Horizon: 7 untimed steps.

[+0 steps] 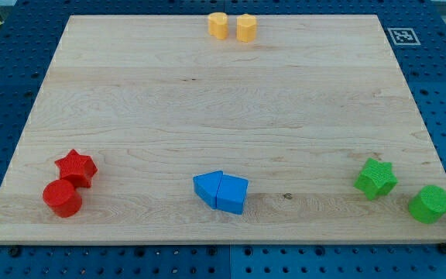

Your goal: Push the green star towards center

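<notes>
A: Starting with the camera view, where is my tip?

B: Only a dark sliver of it shows at the view's right edge, near the bottom right corner, to the right of all the blocks. There is no pincer on this arm, only the rod, and with the rod mostly out of view I can tell little about its state, but it touches no block.

A: And the green star?

B: The green star (pixel 375 177) lies on the wooden board (pixel 223 101) near the view's bottom right corner, well apart from the board's middle. Just to its right and a little lower sits a green cylinder (pixel 430 204), close to the board's right edge; a narrow strip of wood shows between the two.

A: What else is on the board?

B: At the view's bottom centre, two blue blocks are pressed together: a blue triangular block (pixel 208 188) on the left and a blue cube on the right, touching along one side. At the bottom left, a red star (pixel 76 167) sits just above a red cylinder (pixel 61 198); they appear to touch. At the view's top, a yellow heart-shaped block stands just beside a yellow hexagonal block (pixel 245 27), with a slim gap between them.

A: Any containers?

B: The board is the only thing bearing the blocks. It rests on a blue perforated table (pixel 6 85), and a small black-and-white marker (pixel 403 35) lies beyond the board's top right corner.
</notes>
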Each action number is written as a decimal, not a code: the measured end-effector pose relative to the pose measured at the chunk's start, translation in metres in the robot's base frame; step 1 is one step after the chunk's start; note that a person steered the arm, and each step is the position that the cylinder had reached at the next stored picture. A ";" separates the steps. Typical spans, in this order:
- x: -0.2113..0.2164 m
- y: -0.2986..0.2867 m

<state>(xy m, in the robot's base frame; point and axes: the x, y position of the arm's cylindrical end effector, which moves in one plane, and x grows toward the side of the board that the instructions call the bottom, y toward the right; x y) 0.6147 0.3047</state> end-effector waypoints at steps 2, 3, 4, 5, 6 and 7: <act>-0.023 -0.052; -0.026 -0.066; -0.043 -0.072; -0.056 -0.089; -0.060 -0.119; -0.066 -0.144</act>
